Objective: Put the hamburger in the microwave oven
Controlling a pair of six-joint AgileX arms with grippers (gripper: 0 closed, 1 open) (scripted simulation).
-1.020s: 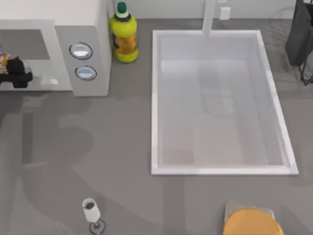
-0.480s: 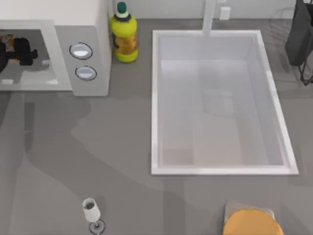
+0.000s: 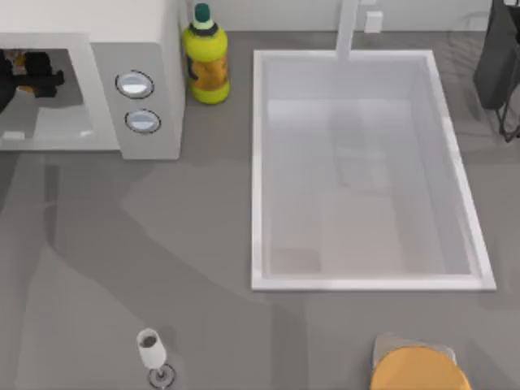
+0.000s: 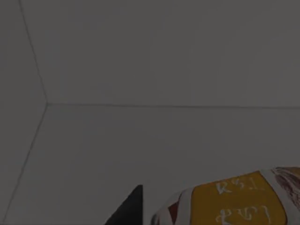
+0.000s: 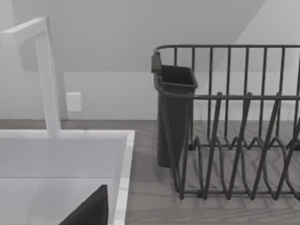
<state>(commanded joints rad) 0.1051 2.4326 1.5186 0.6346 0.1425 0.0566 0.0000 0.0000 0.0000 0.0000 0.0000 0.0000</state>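
Now my left gripper (image 3: 32, 77) is reaching deep inside the microwave oven (image 3: 150, 49) cavity, fingers closing on the hamburger (image 4: 239, 201), which is hanging just above the cavity floor. I'm judging this as the placing step: lower, let go, then back straight out past the front opening. The yellow bottle (image 3: 205, 61) is standing just beside the microwave, the sink (image 3: 260, 162) beyond it; neither is blocking. My right arm is parking far from the microwave, by the dish rack (image 5: 234, 122).

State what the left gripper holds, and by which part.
The left gripper, inside the microwave oven, carries the hamburger; where on the wrapper its fingers grip cannot be told.
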